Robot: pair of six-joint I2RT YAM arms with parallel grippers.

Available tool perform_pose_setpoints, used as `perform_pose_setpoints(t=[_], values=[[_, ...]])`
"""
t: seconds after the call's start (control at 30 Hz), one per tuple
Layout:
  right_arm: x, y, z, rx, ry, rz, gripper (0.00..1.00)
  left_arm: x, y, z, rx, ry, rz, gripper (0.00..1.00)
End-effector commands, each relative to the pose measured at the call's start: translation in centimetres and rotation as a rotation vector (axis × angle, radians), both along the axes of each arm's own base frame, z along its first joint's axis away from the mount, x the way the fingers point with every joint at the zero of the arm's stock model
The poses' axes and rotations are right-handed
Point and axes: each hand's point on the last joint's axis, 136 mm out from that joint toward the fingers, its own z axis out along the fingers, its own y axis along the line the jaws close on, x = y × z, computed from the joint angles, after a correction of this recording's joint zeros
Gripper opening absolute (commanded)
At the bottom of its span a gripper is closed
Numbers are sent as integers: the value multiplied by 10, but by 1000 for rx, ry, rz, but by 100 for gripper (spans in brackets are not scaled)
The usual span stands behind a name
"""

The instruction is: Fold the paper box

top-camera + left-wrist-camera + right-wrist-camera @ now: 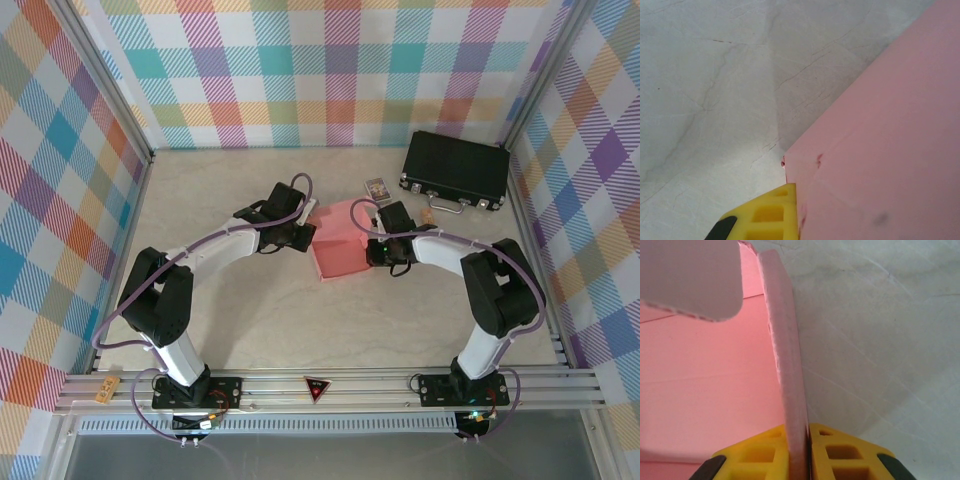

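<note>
Right gripper (799, 442) is part open around paper box (700, 385) wall, arm (452, 250) bent inward; left gripper's (303, 236) grip cannot be determined.

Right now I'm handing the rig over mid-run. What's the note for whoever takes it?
Left gripper: at the box's left side, with one finger against a box edge. I cannot tell whether it grips.
Right gripper: part open around an upright wall of the box.
Box: mid-table, between the two grippers.
Done: partly formed, with at least one wall standing.
Left: a flap hangs loose over the inside. It likely needs tucking, and then the rest of the box needs closing.
</note>
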Motion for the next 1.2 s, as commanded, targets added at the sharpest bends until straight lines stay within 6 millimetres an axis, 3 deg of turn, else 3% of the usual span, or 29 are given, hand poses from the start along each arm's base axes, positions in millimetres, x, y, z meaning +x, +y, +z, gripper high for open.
perform_pose_setpoints(t=[0.0, 0.5, 0.8, 0.97, 1.17], values=[[-9, -8, -16, -106, 42, 9, 16, 1, -9, 10, -13, -16, -29, 0], [-12, -30, -36, -295, 95, -55, 15, 3, -10, 12, -11, -23, -35, 0], [-14, -32, -40, -368, 100, -69, 13, 3, -9, 13, -8, -28, -39, 0], [-11, -24, -27, -324, 76, -71, 14, 3, -10, 14, -11, -30, -45, 0], [-7, -2, -1, -177, 37, -70, 28, 3, -14, 20, -29, -44, -60, 0]])
